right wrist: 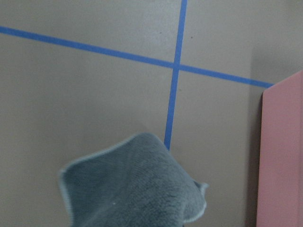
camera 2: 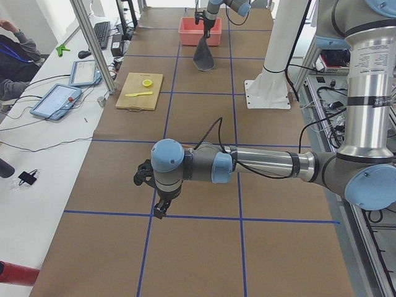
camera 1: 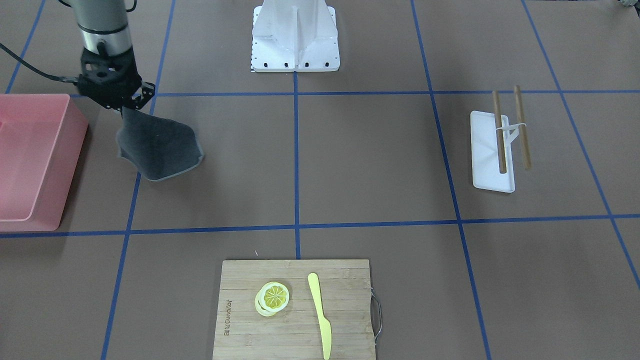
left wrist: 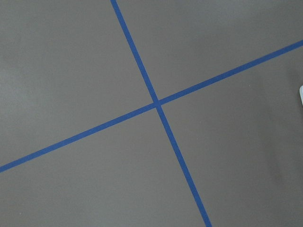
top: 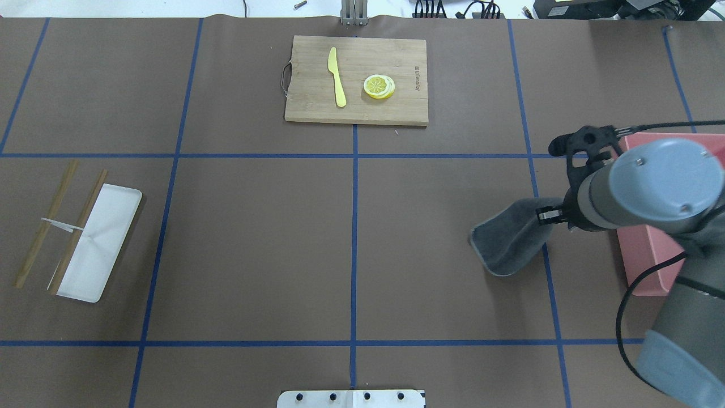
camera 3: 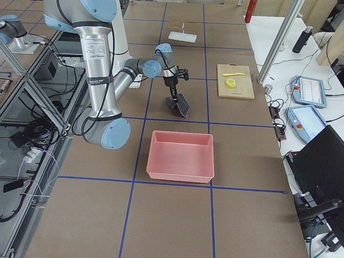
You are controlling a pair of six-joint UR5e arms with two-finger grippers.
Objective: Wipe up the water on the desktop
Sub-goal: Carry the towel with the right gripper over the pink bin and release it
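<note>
The desktop (camera 1: 370,160) is a matte brown surface crossed by blue tape lines. I cannot make out any water on it. My right gripper (camera 1: 125,107) is shut on the top edge of a grey cloth (camera 1: 160,145), which hangs down toward the desktop beside a blue tape line. The cloth also shows in the overhead view (top: 510,238) and the right wrist view (right wrist: 132,189). My left gripper (camera 2: 159,210) shows only in the exterior left view, over the bare desktop near a tape crossing; I cannot tell whether it is open or shut.
A pink bin (camera 1: 30,160) stands right beside the cloth. A bamboo cutting board (camera 1: 295,310) with a lemon slice (camera 1: 273,297) and a yellow knife (camera 1: 320,315) lies on the operators' side. A white tray with chopsticks (camera 1: 492,150) lies on my left side. The robot's base (camera 1: 295,37) is mid-table.
</note>
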